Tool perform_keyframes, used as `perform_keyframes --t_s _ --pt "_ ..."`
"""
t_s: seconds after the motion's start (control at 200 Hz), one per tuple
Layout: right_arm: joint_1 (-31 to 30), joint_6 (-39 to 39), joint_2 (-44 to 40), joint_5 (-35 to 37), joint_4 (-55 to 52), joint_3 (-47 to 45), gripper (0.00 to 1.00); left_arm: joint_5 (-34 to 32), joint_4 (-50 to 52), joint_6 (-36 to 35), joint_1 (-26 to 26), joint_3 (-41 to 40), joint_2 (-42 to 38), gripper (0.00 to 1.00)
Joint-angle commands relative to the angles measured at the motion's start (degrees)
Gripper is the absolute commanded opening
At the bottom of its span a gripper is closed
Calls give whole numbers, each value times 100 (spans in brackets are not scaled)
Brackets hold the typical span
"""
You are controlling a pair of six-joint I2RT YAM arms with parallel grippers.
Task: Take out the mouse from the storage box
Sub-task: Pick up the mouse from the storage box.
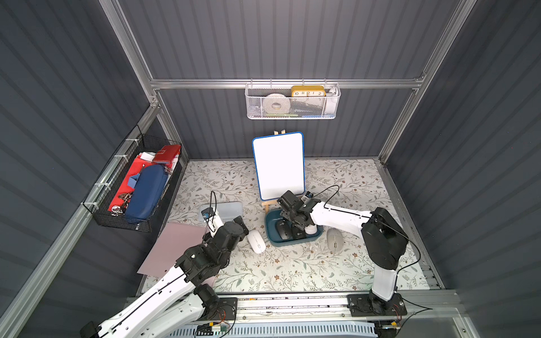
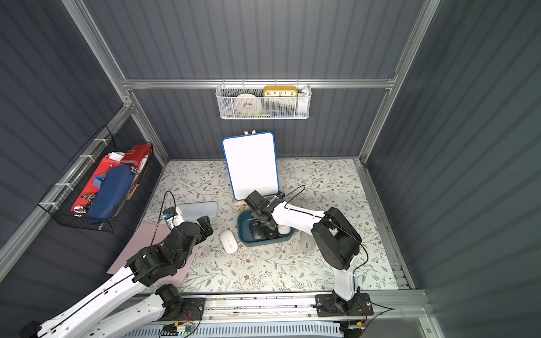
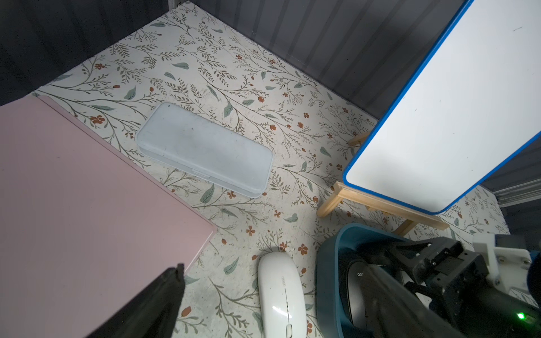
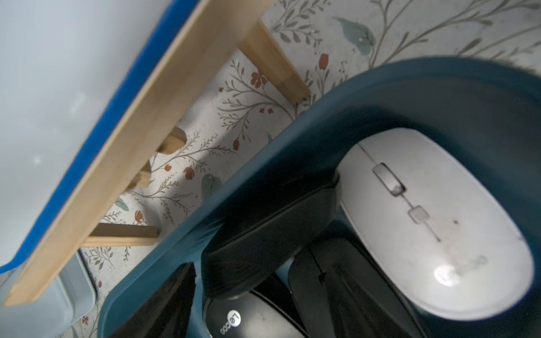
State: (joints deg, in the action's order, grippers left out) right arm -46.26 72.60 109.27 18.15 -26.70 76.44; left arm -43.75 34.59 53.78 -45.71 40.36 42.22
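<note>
The dark teal storage box stands mid-table in front of the easel. It holds a black mouse with a white logo, a second black mouse tipped over it, and a white mouse. My right gripper reaches down into the box. Its fingers stand open on either side of the logo mouse, with box floor showing between one finger and the mouse. My left gripper hovers wide open just left of the box, holding nothing.
A white mouse lies on the floral mat left of the box, a grey mouse to its right. A whiteboard on a wooden easel stands behind. A pale blue-grey case and pink board lie left.
</note>
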Motion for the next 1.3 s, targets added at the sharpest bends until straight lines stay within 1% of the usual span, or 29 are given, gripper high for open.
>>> perform_keyframes --t_s 0.0,0.095,0.315,0.415,0.62,0.76,0.82,1.061,1.126,1.296 --pt "29 47 167 -48 -55 179 74 -91 -23 -115 10 -81 -20 99" --pt "62 199 200 -32 -49 66 74 -86 -24 -123 10 -72 -21 99" --pt "134 174 200 4 33 -94 70 -62 -50 -157 12 -80 16 99" --pt "142 115 141 85 33 -119 65 -55 -66 -157 10 -76 67 99" --pt "291 68 -57 99 222 -370 65 -66 -84 -166 11 -79 131 99" --pt "434 57 -47 -117 430 -537 65 -73 -81 -167 15 -68 139 100" --pt "450 12 -41 -92 451 -536 64 -56 -75 -166 15 -72 136 99" --pt "446 -72 -22 -135 535 -576 56 -48 -75 -148 12 -83 105 100" --pt "438 -48 -51 -143 539 -616 52 -48 -66 -148 10 -80 120 99" --pt "403 -107 -186 -199 762 -752 47 -20 -42 -140 10 -34 167 99"
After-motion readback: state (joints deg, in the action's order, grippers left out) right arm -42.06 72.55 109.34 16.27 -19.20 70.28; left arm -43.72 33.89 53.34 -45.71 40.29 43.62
